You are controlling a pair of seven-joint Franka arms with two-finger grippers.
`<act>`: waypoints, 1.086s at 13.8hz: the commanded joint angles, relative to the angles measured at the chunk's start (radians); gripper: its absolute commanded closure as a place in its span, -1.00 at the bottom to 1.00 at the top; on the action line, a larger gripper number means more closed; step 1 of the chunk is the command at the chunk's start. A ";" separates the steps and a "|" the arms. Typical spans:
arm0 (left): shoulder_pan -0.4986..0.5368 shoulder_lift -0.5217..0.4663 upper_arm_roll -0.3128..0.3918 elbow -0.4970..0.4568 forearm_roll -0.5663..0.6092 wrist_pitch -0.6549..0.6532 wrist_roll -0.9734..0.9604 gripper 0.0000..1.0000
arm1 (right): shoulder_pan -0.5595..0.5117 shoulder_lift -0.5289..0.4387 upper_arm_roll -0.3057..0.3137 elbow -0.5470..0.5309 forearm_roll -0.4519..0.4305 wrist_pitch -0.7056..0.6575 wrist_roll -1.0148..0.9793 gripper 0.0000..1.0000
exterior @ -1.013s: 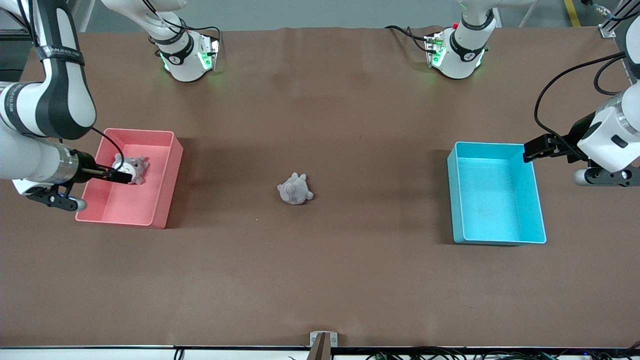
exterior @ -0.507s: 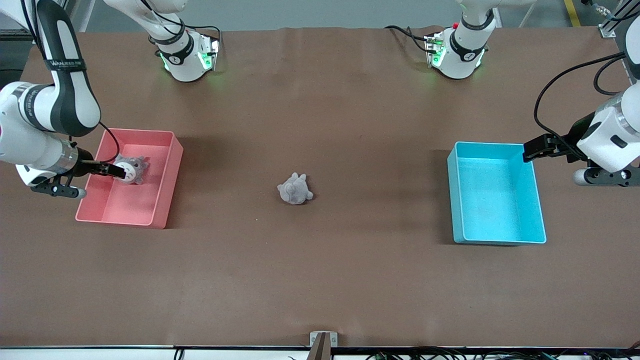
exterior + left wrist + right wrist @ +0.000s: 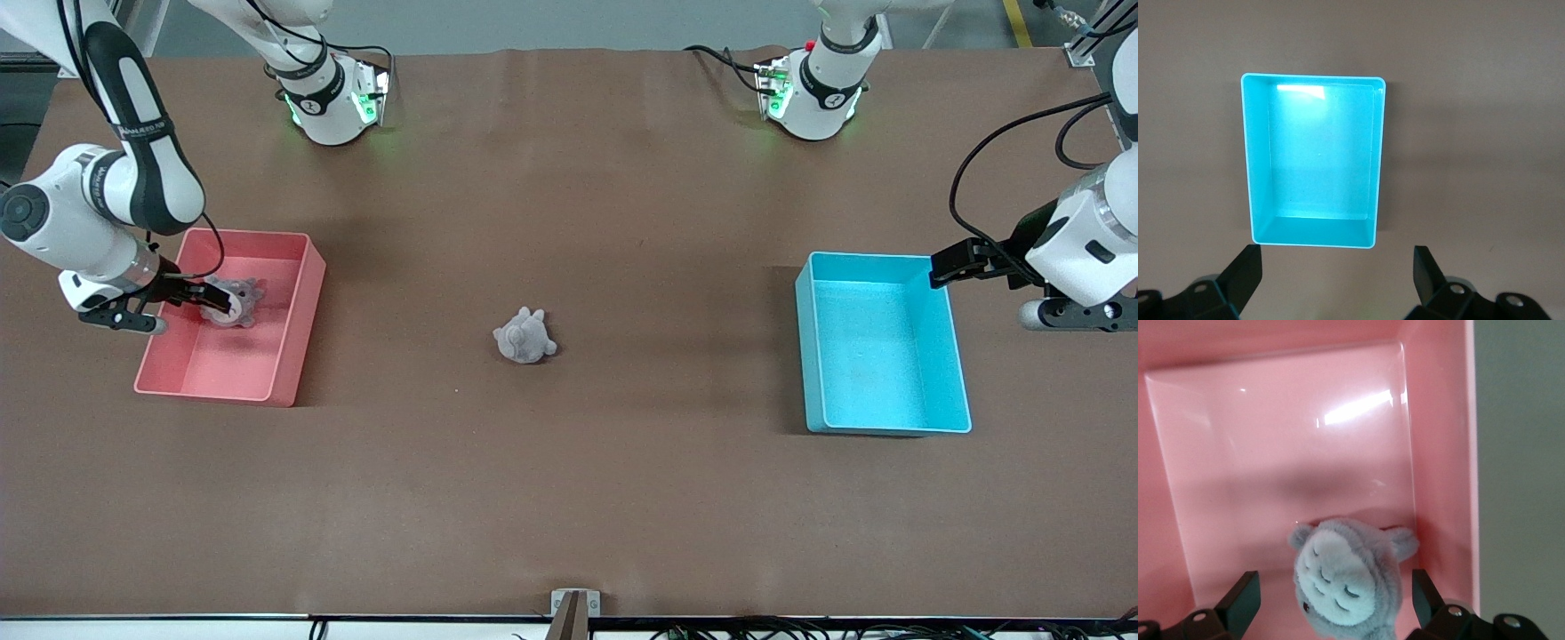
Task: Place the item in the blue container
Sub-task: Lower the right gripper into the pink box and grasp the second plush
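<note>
Right gripper (image 3: 216, 300) spread wide above fuzzy grey plush (image 3: 233, 300) in glossy pink bin (image 3: 298, 329). Second plush (image 3: 524, 336) mid-table. Left gripper (image 3: 944, 264) wide open over smooth rectangular blue container (image 3: 960, 382) at the left arm's end, waiting.

The blue container (image 3: 880, 342) stands at the left arm's end of the bench (image 3: 622, 498), the other bin (image 3: 227, 316) at the right arm's end. One plush toy (image 3: 524, 336) lies between them on the bench; a second plush toy (image 3: 229, 300) lies in the other bin.
</note>
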 commanded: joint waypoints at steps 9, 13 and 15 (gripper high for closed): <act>0.004 0.005 0.001 0.014 -0.026 -0.019 0.017 -1.00 | -0.041 0.044 0.024 -0.030 0.001 0.018 0.008 -1.00; 0.004 0.005 0.001 0.014 -0.031 -0.021 0.017 -1.00 | -0.030 0.061 0.024 -0.030 0.039 0.020 0.009 -1.00; 0.004 0.005 0.002 0.014 -0.034 -0.021 0.017 -1.00 | -0.023 0.063 0.024 -0.028 0.044 0.018 0.011 -1.00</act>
